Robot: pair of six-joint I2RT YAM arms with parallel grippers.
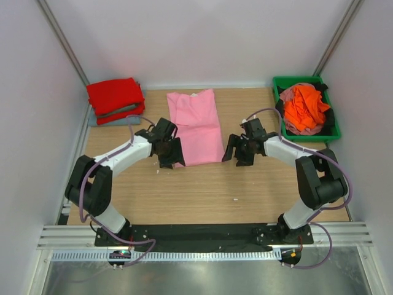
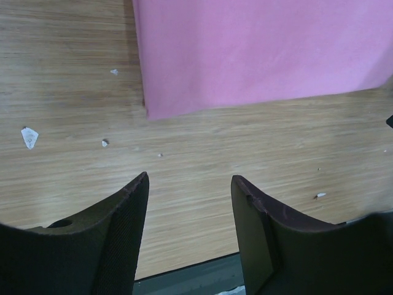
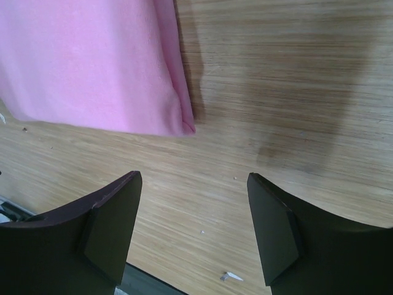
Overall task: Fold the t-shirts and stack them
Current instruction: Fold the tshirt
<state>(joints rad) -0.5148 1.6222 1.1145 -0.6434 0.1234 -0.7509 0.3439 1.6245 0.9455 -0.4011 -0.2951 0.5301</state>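
Pink soft-fabric t-shirt point(image 1: 195, 126) lies mid-table toward the far edge, folded lengthwise into a smooth narrow strip, no sleeves showing. Left gripper point(image 1: 169, 150) & right gripper point(image 1: 241, 149) flank its near corners, jaws spread, nothing held (prob. lined up to pinch the hem for a crosswise fold). Bright red folded shirt point(image 1: 115, 98) sits at the far-left corner.

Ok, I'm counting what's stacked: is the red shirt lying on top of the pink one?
No, the red t-shirt sits folded at the far left corner, apart from the pink t-shirt lying mid-table.
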